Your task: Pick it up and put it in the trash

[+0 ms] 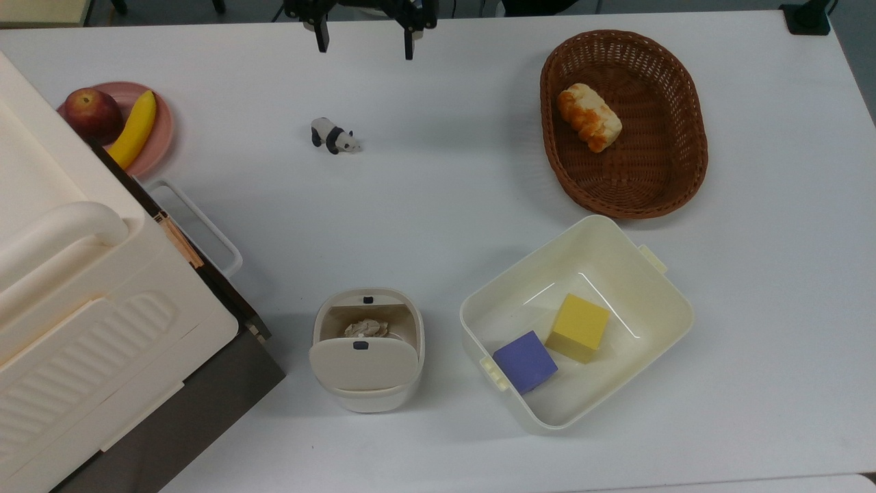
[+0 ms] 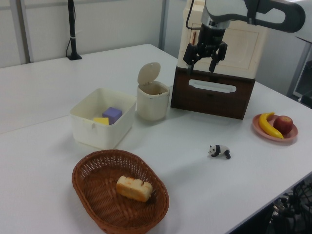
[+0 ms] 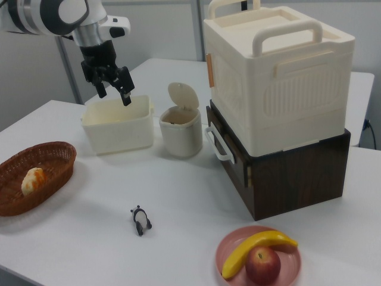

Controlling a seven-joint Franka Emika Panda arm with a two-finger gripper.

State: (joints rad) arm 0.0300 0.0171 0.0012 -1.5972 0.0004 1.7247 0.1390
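The crumpled off-white paper ball (image 1: 366, 329) lies inside the small beige trash bin (image 1: 419, 335), whose flap lid (image 1: 363, 363) stands open. The bin (image 2: 152, 106) stands between the cream tub and the dark box in the left view, and the bin (image 3: 178, 138) also appears in the right view. My gripper (image 1: 365, 46) hangs open and empty at the top view's top edge, far from the bin. In the left view the gripper (image 2: 200, 67) is high in the air in front of the cream case. In the right view the gripper (image 3: 114, 95) hovers above the tub.
A panda figurine (image 1: 334, 135) stands on the table below the gripper. A wicker basket (image 1: 692, 123) holds bread. A cream tub (image 1: 677, 301) holds a yellow and a purple cube. A pink plate (image 1: 163, 130) carries an apple and a banana. A large cream case on a dark box (image 1: 82, 287) fills the top view's left.
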